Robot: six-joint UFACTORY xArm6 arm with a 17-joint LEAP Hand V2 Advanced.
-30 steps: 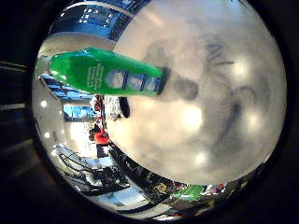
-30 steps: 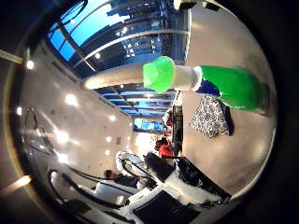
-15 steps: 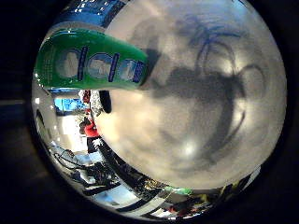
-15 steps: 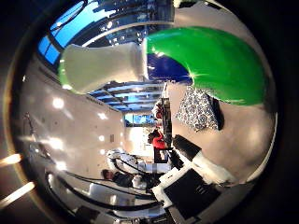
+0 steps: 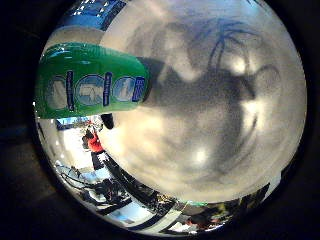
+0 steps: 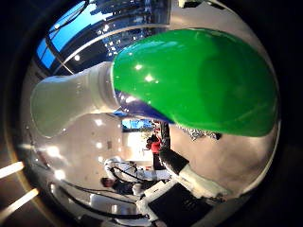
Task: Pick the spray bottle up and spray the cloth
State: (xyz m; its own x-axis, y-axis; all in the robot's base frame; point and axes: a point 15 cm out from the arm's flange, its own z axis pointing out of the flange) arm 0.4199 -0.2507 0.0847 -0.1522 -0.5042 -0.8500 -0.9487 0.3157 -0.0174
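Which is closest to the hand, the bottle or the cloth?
The green plastic spray bottle fills the view; the black-and-white patterned cloth peeks out small behind it.

A pale grey table (image 5: 210, 150) with dark shadows on it fills much of the view. Beyond its edge lies a room with ceiling lights (image 6: 52, 151) and blue windows (image 6: 71, 33).

Robot hand's palm close over something; fingers unseen.
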